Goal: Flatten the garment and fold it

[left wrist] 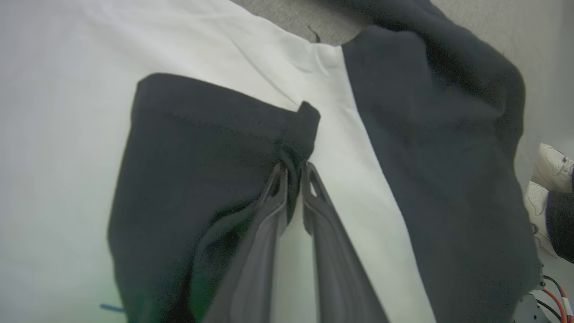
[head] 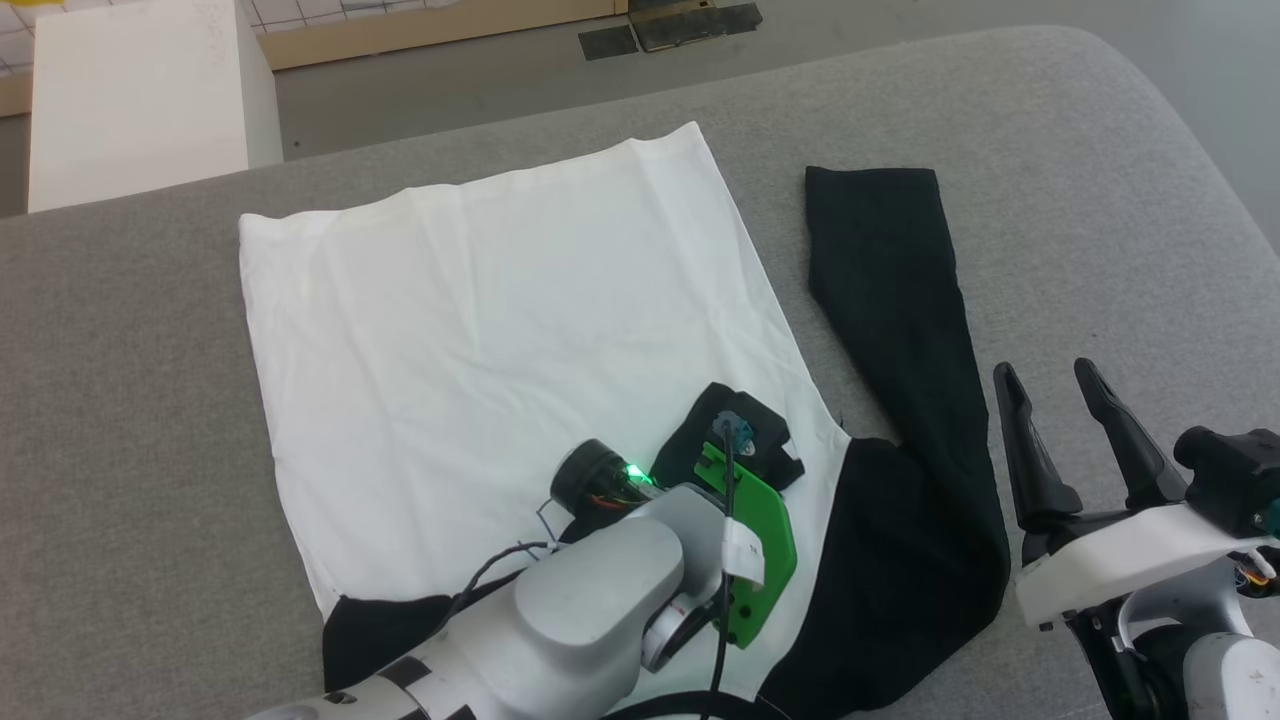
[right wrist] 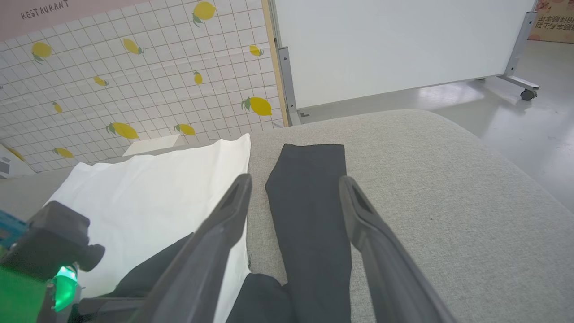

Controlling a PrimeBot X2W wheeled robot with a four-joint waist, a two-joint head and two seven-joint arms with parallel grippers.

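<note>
— White first: found the garment (head: 480, 330) spread flat on the grey desk (head: 1100, 200), hem far, neck end near. Which step?

— Judged as the sleeve fold. Saw one black sleeve (left wrist: 197, 157) laid across the white body. Saw the left hand (left wrist: 293, 172) at its cuff corner, fingers close together on the cloth, fabric puckered into the tips.

— And the other side?

— Logged the second sleeve (head: 900, 300) stretched out on the desk beside the body, not yet folded in. Logged the right hand (head: 1045, 368) near its shoulder end, fingers wide apart, holding nothing.

— Next move?

— Probably: let go of the cuff and lift clear without dragging it. Then pinch the far cuff with the right hand and carry it across the body, kept low and taut. Could not tell where the print lay.
</note>
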